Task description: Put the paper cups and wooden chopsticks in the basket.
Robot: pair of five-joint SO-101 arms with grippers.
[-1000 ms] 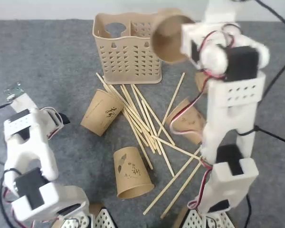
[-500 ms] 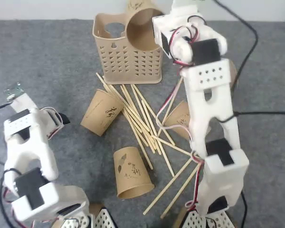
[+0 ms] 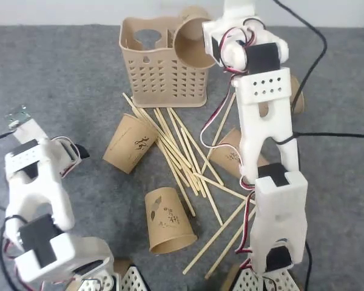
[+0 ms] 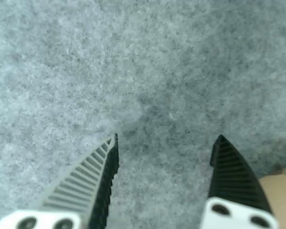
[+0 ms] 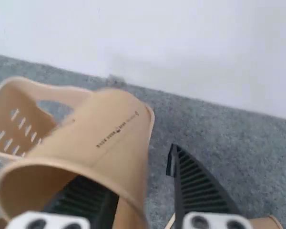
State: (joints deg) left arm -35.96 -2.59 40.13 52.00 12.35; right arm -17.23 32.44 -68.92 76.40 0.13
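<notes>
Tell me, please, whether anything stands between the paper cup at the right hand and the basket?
Nothing visible does: the tilted paper cup at the right hand overlaps the rim of the basket, beside its open top.

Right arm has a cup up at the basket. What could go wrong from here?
1. The cup lies tilted at the basket's right rim, not over its middle; let go here, it could tip outside.
2. One finger of the right tool looks to be inside the cup, so pulling back might drag the cup along.
</notes>
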